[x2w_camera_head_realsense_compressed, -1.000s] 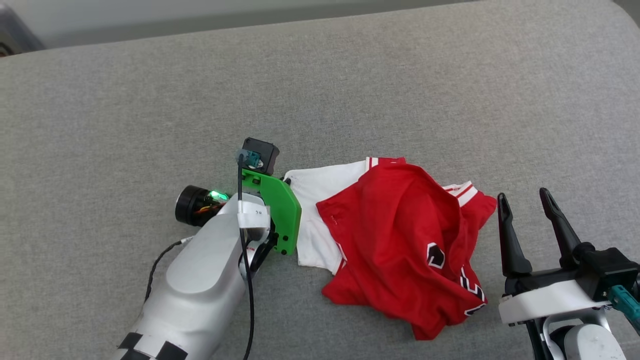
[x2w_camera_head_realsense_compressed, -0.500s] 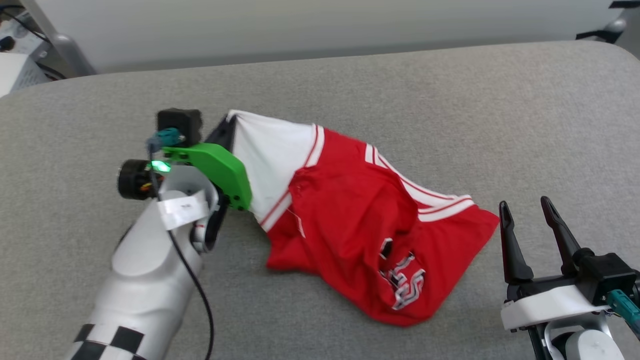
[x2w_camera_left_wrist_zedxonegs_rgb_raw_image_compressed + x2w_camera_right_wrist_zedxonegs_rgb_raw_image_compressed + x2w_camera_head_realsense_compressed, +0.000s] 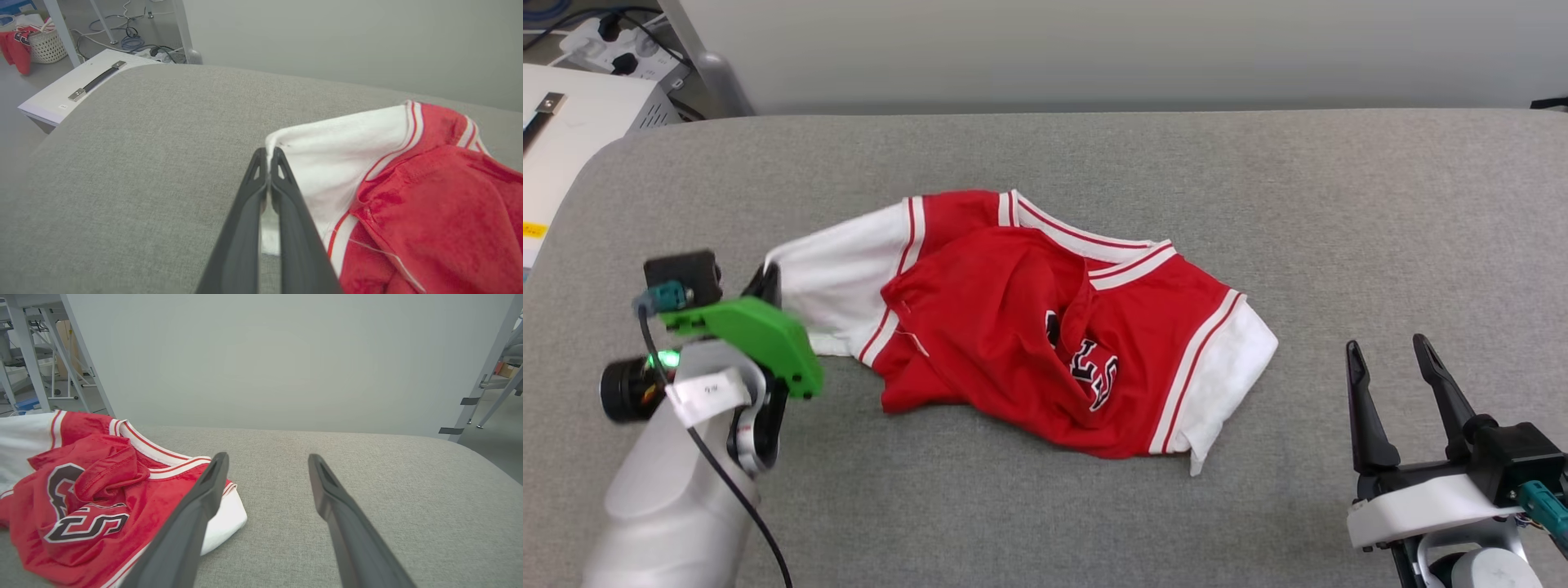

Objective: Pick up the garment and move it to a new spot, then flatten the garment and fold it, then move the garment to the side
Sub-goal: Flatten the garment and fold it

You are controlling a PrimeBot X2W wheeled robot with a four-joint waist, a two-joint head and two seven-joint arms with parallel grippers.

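Grey fabric covers the tabletop (image 3: 1094,147), and the garment (image 3: 1013,327) lies crumpled on it, its red body bunched so that the black lettering is creased and only partly readable. At the garment's left white sleeve, the left gripper (image 3: 269,150) has its jaws clenched on the sleeve's edge. From the head camera a green bracket (image 3: 752,339) hides most of them. Well to the garment's right, the right gripper (image 3: 1387,343) is apart from the cloth, jaws spread and empty, its wrist cut off by the frame.

Before me stretches a grey fabric tabletop (image 3: 1094,147). Off its far left corner are a white case (image 3: 53,104), a wicker basket (image 3: 45,47) and floor cables (image 3: 130,41).
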